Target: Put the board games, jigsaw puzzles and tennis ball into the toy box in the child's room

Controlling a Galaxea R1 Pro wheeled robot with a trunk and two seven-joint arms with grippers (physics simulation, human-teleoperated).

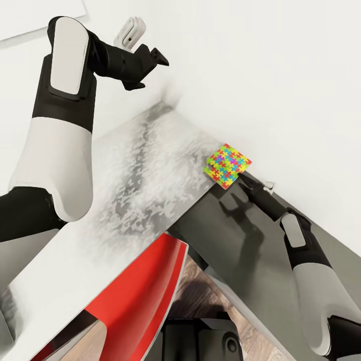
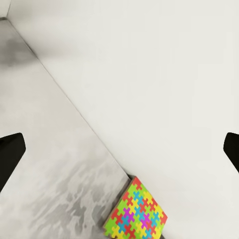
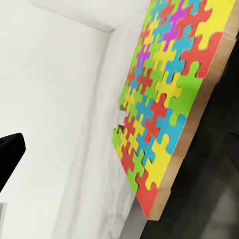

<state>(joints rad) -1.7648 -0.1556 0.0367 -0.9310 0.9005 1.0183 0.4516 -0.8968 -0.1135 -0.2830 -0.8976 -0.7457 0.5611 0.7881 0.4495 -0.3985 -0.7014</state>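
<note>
Head view: pale mottled desk [image 1: 150,165] running into a white-walled corner, red chair [image 1: 145,296] tucked below its near edge.
Jigsaw puzzles [image 1: 227,165]: stacked at the desk's far end by the wall, overhanging the edge, upper board skewed.
Right end effector [image 1: 244,181]: just beside the stack's overhanging corner; fingers spread; contact unclear.
Left end effector [image 1: 154,61]: raised above the desk, well apart from the stack, fingers spread wide, holding nothing.

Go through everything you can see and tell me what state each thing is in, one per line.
jigsaw puzzles: stacked at the table's end by the wall, overhanging the edge.
table: top bare apart from them.
left gripper: raised, open, empty.
right gripper: at the puzzles' edge, grip unclear.
red chair: under the table edge.
</note>
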